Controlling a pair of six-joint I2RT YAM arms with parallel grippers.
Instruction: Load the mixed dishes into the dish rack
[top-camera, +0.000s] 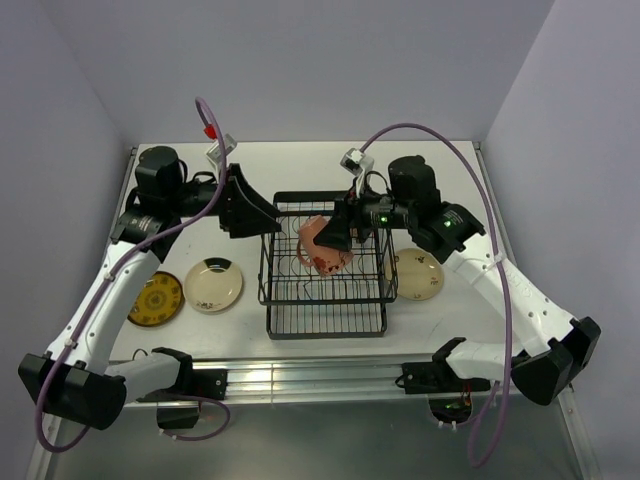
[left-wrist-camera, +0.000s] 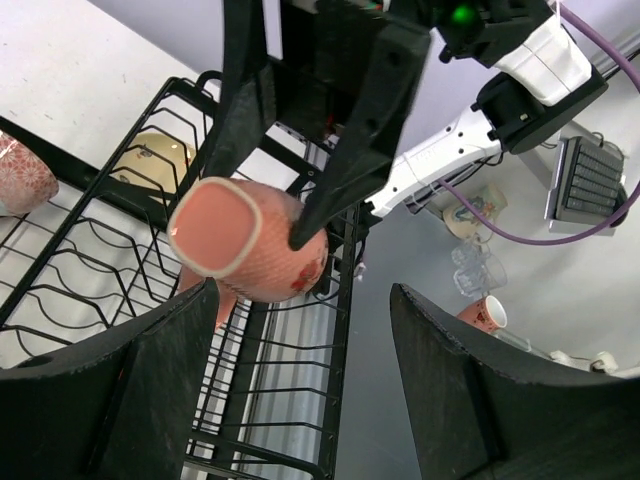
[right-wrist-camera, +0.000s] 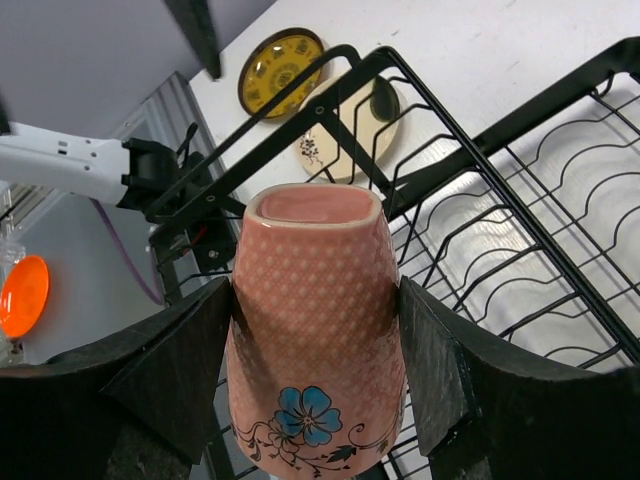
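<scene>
My right gripper (top-camera: 337, 237) is shut on the pinkish mug (top-camera: 323, 247) and holds it tilted above the middle of the black wire dish rack (top-camera: 325, 322). In the right wrist view both fingers press the sides of the mug (right-wrist-camera: 315, 300), a blue flower on it; its handle is hidden. My left gripper (top-camera: 268, 215) is open and empty at the rack's back left corner, facing the mug (left-wrist-camera: 250, 250). A cream plate (top-camera: 213, 285) and the yellow patterned plate (top-camera: 155, 298) lie left of the rack. A second cream plate (top-camera: 420, 273) lies right of it. An orange bowl shows at the left edge of the right wrist view.
The rack's upright prongs (right-wrist-camera: 560, 250) stand below the mug. Grey walls close the table on three sides. A metal rail (top-camera: 300, 380) runs along the near edge by the arm bases.
</scene>
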